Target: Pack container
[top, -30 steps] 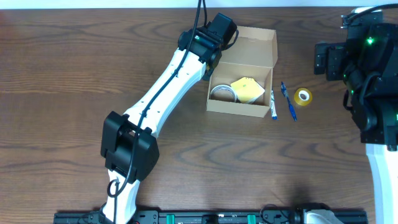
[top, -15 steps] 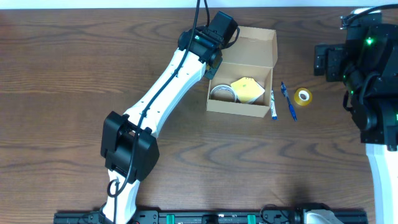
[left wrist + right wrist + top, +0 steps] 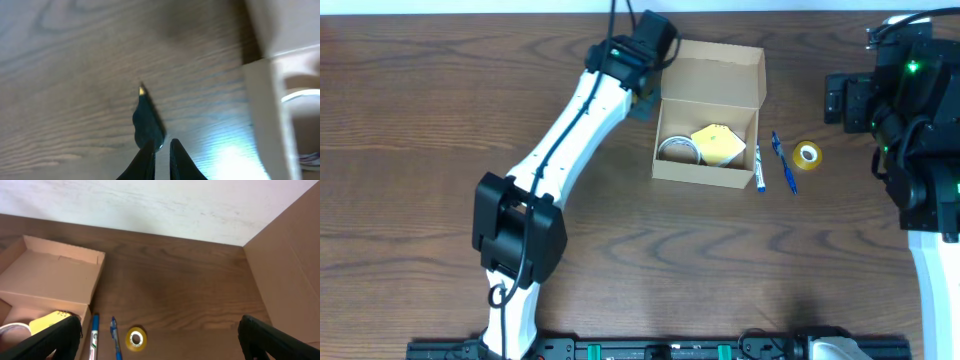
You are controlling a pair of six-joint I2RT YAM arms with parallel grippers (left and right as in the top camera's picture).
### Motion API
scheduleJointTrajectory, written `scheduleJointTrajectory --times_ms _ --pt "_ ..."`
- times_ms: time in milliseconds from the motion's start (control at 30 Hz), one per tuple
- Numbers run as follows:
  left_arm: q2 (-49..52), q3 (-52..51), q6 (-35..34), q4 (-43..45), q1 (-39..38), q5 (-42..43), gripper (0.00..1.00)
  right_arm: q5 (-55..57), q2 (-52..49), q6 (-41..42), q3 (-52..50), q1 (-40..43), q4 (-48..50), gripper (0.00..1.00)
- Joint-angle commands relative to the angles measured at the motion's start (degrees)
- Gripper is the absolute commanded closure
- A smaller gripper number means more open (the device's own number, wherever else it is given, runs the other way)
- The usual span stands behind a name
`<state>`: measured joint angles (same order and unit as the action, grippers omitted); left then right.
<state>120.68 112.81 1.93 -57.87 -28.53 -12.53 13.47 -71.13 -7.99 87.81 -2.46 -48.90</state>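
The tan cardboard container [image 3: 705, 176] sits open at the table's back middle, its flap lid [image 3: 715, 75] folded back. It holds a white tape roll [image 3: 677, 149] and a yellow item [image 3: 718, 143]. My left gripper [image 3: 642, 98] is just left of the box's back left corner, well above the wood. In the left wrist view its fingers [image 3: 161, 145] are nearly together with nothing between them. A dark teal gold-tipped object [image 3: 146, 117] lies just beyond the tips, with the box wall [image 3: 260, 110] to the right. My right gripper [image 3: 160, 340] is open, empty and high at the right.
A white marker [image 3: 759, 168], a blue pen [image 3: 782, 162] and a yellow tape roll [image 3: 807, 155] lie right of the box. They also show in the right wrist view: marker [image 3: 94, 340], pen [image 3: 115, 340], roll [image 3: 135, 338]. A cardboard surface [image 3: 285, 270] stands far right.
My left arm has shifted slightly left, near the box's back left corner. The right arm and the loose items have not moved.
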Motion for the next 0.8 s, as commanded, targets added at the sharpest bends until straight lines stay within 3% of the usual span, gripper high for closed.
scheduleJointTrajectory --times_ms 0,133,533,767 --pt "0.74 -2.21 0.66 0.46 1.99 2.97 0.88 0.02 -0.22 0.0 1.11 0.13 0.57 0.01" --pt "0.74 -5.66 0.7 1.73 3.82 6.73 0.88 0.22 -0.42 0.0 1.11 0.13 0.83 0.01" --pt "0.76 -12.66 0.74 7.58 4.17 6.84 0.8 0.17 -0.46 0.0 1.11 0.13 0.13 0.01" --pt "0.79 -15.1 -0.48 8.9 8.09 9.88 0.78 0.17 -0.48 0.0 1.11 0.13 0.28 0.01"
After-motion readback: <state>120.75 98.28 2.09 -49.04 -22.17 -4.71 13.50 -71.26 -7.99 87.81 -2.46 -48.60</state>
